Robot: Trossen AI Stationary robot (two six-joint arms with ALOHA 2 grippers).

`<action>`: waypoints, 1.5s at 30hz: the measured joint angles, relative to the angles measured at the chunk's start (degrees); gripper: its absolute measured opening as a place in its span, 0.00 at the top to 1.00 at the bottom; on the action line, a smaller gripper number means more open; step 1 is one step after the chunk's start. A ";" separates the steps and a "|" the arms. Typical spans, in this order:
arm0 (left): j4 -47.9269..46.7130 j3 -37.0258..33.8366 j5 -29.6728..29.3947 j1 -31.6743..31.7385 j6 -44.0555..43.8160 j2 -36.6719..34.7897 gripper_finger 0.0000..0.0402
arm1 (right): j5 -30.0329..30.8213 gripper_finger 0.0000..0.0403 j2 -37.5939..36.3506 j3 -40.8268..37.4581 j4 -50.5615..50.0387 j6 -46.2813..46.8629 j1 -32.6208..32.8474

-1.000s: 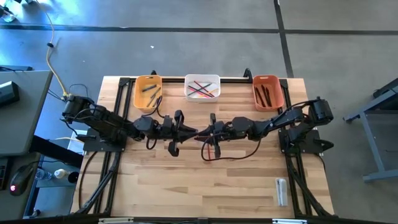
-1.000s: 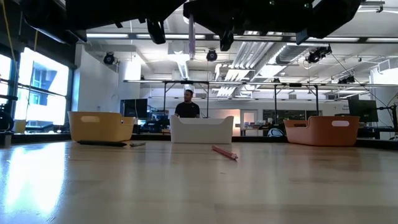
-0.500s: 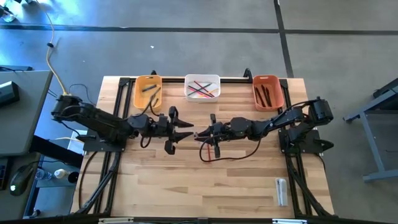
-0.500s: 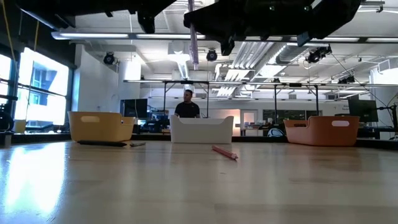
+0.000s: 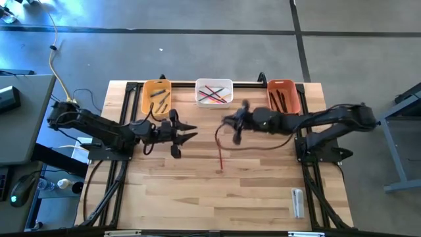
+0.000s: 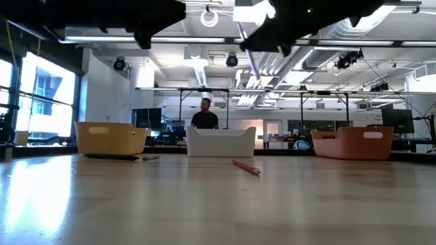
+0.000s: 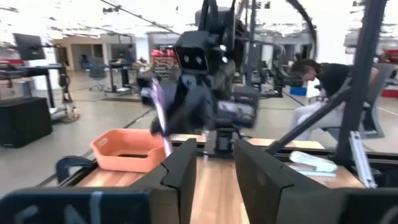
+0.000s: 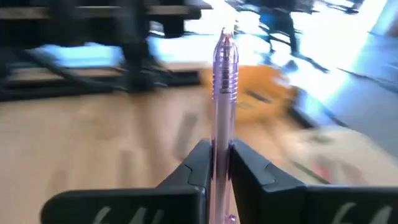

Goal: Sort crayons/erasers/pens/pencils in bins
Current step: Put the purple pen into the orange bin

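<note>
while the right tool (image 5: 231, 123) was clamped on a purple pen (image 8: 224, 62) held upright, the white bin (image 5: 214, 101) lay just beyond it, and the half-open, empty left tool (image 5: 187, 131) hung farther off.

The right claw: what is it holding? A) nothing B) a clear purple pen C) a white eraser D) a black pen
B: the right claw is pinched shut around a see-through purple pen that sticks out past its fingers.
</note>
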 joint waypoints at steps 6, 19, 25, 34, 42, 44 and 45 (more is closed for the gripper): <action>2.46 -2.55 1.68 3.23 -1.31 0.01 0.84 | 10.22 0.94 -9.57 0.04 -17.88 2.73 -8.39; 2.89 -2.56 4.20 4.72 -3.08 0.02 0.99 | 11.66 0.95 -9.41 0.07 -33.25 4.57 -27.02; 2.91 -2.55 4.19 4.66 -3.10 0.02 0.99 | 11.50 0.95 -6.11 0.07 -36.71 3.07 -35.62; 2.89 -2.55 4.87 4.60 -3.68 0.02 1.00 | 11.48 0.95 3.82 0.04 -36.74 -1.03 -46.33; 2.88 -2.55 4.89 4.60 -3.69 0.02 1.00 | 11.44 0.95 9.74 0.04 -37.16 -1.48 -51.29; 2.89 -2.55 4.89 4.60 -3.69 0.02 1.00 | 11.42 0.95 10.99 0.04 -37.10 -1.49 -51.95; 2.89 -2.55 4.94 4.60 -3.69 0.02 1.00 | 11.40 0.95 11.66 0.04 -36.93 -1.74 -52.26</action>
